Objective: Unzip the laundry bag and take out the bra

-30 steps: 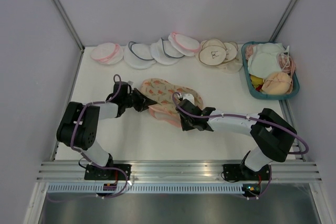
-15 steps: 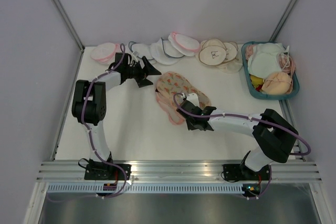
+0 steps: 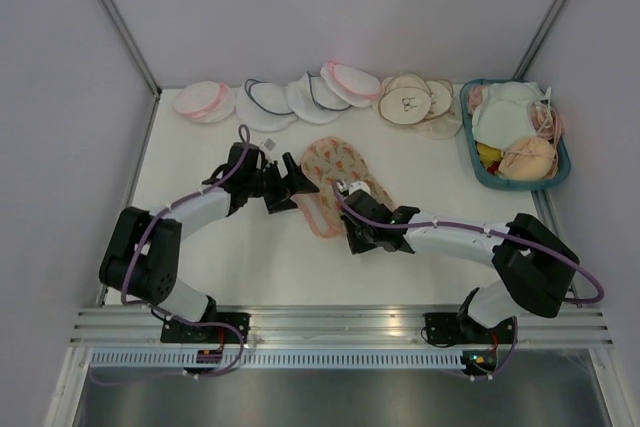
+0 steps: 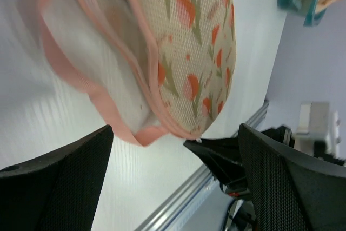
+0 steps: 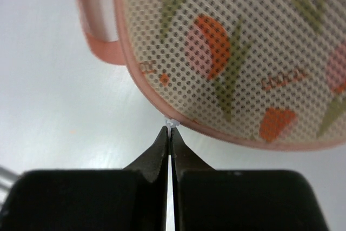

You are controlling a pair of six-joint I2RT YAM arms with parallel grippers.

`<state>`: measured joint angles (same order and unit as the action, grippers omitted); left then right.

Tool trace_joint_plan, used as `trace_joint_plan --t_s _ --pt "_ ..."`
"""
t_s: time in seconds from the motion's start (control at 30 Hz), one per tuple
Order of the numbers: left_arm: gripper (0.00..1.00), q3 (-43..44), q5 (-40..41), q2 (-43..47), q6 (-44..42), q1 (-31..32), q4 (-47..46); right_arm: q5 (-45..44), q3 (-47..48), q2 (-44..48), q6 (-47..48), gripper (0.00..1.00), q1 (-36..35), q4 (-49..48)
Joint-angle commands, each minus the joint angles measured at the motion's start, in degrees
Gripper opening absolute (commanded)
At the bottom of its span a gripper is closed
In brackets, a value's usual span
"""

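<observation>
from above: the left pincer (image 3: pixel 295 192) stands wide open, nothing between its fingers, low over the table (image 3: pixel 200 247). the laundry bag (image 3: pixel 335 162) lies flat just beyond its tips, with the pink-trimmed edge nearest them. the right pincer (image 3: pixel 348 205) is closed and meets the same bag from the opposite side, its tip at the bag's near rim. well past both pincers, along the table's far edge, lies a row of round pouches (image 3: pixel 300 97). far off to the right pincer's outer side, a teal basket (image 3: pixel 468 142) holds pale garments.

left wrist: the black fingers (image 4: pixel 59 177) of the left pincer (image 4: pixel 175 128) are spread far apart and empty. ahead of them the laundry bag (image 4: pixel 189 41) fills the upper view: cream mesh with orange and green prints, pink trim, and a paler pink layer lying out from under it. the bag's end reaches just ahead of the gap between the fingertips and touches neither. at that end the closed tip of the right pincer (image 4: pixel 208 150) meets the trim.

right wrist: the right pincer (image 5: pixel 171 131) has its fingers pressed together with no gap. a tiny white tab (image 5: pixel 172 123) sits right at the tips, against the bag's pink trim; whether it is pinched cannot be told. the laundry bag (image 5: pixel 227 41) spreads directly ahead of the tips and off to their right. a pink strip (image 5: pixel 97 31) curves away ahead and to their left.
</observation>
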<state>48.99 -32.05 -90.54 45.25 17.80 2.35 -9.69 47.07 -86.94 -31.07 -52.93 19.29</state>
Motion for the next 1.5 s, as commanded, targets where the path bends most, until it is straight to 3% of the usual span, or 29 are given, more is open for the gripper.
trace_joint_plan --t_s 0.0,0.03,0.13,0.23,0.53,0.6,0.7,0.83,0.97,1.23,1.47 --pt "0.99 -10.91 3.40 9.12 9.04 2.41 -7.16 14.06 -1.98 3.44 1.63 0.00 0.02 -12.32" --pt "0.99 -16.42 3.49 10.72 11.24 3.20 -12.58 16.87 -2.33 3.61 1.54 0.00 0.02 -14.35" --pt "0.99 -22.43 5.41 15.04 18.80 6.09 -17.72 22.78 -3.12 3.00 0.40 0.00 -0.07 -22.16" --pt "0.99 -22.71 7.52 15.05 20.13 8.55 -17.99 25.68 -2.34 1.25 -0.39 0.00 0.02 -24.64" --pt "0.99 -25.44 17.20 13.29 28.31 13.39 -31.17 29.12 -1.54 -1.22 -1.89 0.00 -0.25 -27.90" --pt "0.93 -24.22 16.85 11.27 28.40 13.92 -31.26 29.03 -1.80 -0.96 -1.98 0.00 -0.25 -27.82" --pt "0.74 -23.42 15.18 7.85 27.08 13.93 -32.31 28.68 -2.33 0.10 -1.71 0.00 -0.25 -27.73" --pt "0.24 -25.43 13.16 5.03 28.48 13.84 -38.46 27.36 -3.03 1.42 -1.19 0.00 -0.25 -26.32" --pt "0.04 -25.79 13.07 4.15 28.57 13.84 -38.92 25.78 -3.65 2.12 -1.19 0.00 -0.25 -24.57" --pt "0.02 -20.35 8.60 0.91 21.82 9.28 -35.40 22.45 -2.07 -1.39 1.18 0.01 -1.65 -12.97" --pt "0.02 -9.02 -8.52 -7.70 11.36 2.68 -28.46 7.08 -1.02 -1.31 0.57 0.00 -2.36 -1.81"
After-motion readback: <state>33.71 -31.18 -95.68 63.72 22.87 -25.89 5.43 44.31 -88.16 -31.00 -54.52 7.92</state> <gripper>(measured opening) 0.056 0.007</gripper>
